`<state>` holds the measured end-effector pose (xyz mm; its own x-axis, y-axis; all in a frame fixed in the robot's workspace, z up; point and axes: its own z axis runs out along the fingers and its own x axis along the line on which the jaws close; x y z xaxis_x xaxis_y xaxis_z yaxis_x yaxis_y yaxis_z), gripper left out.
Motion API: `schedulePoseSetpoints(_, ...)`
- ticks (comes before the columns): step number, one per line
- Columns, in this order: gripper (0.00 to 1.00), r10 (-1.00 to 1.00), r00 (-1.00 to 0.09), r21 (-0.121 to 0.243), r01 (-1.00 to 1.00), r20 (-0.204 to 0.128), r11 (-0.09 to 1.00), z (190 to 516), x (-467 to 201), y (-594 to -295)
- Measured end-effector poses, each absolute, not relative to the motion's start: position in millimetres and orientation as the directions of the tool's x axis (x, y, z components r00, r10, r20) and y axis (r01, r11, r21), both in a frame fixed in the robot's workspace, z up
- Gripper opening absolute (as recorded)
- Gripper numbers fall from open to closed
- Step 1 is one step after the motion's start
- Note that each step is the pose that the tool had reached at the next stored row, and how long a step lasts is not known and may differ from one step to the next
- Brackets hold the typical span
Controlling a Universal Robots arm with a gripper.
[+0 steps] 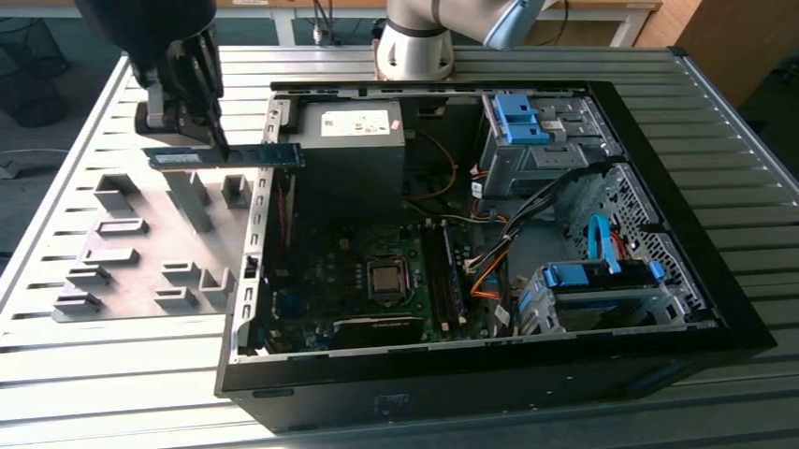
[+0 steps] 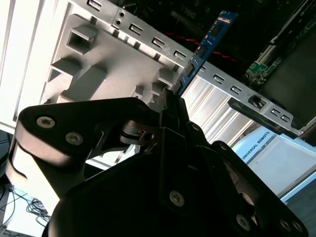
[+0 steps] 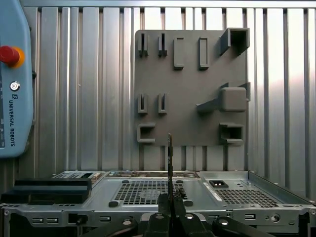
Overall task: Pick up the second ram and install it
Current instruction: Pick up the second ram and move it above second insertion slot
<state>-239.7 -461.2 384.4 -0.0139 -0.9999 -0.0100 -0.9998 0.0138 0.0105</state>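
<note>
Between the fingers [image 1: 210, 122] of the gripper [image 1: 215, 148], clamped on the memory stick [image 1: 256, 155], its middle is hidden.

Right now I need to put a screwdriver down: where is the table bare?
Bare table slats lie in front of the grey holder plate, at the exterior view's left of the computer case, and along the case's right. Crowded: over the plate, where the gripper holds the second ram.
</note>
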Motion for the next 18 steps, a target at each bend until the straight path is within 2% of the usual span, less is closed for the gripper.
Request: schedulePoseSetpoints(18,0.14,-1.000,-0.014,0.011,-1.000,-0.010,0.014,384,-205,-461)
